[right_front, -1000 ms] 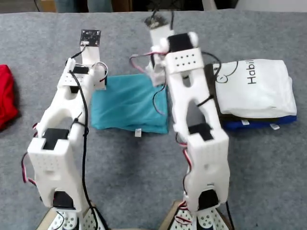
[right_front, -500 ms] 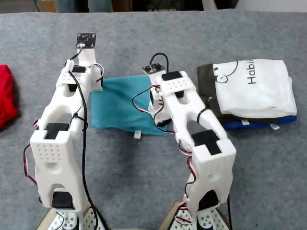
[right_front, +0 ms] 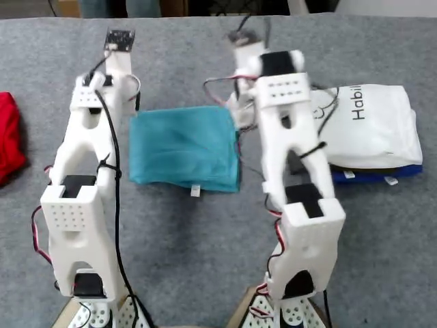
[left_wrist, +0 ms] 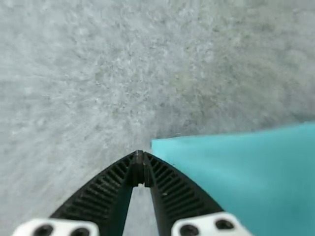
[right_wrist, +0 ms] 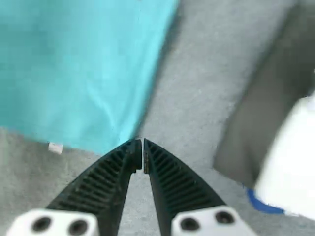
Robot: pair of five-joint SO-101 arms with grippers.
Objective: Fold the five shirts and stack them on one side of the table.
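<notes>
— What lies around the teal shirt [right_front: 184,147]?

— The grey table [right_front: 205,260] cover shows on every side of it. Just to its right is a stack with a white shirt [right_front: 365,126] on top, a dark grey shirt [right_wrist: 266,123] under that and a blue shirt [right_front: 372,176] at the bottom. Well off to its left lies a red shirt [right_front: 10,137], cut by the frame's edge.

— Is anything in the way?

— The right arm [right_front: 293,150] stretches over the strip between the teal shirt and the stack and hides the stack's left part. The left arm [right_front: 85,150] runs along the teal shirt's left side.

— And the pincers?

— The left pincer [left_wrist: 139,169] has its fingers pressed together with nothing between them. Its tips are just beside the teal shirt's far left corner. The right pincer [right_wrist: 138,156] is closed and empty too, with its tips at the teal shirt's right edge, next to the bare strip before the stack.

— What is the count?

— There are five shirts: one teal, folded flat in the middle, one red, and three stacked. There are two arms and two pincers. One small white tag [right_front: 195,190] sits at the teal shirt's near edge.
</notes>
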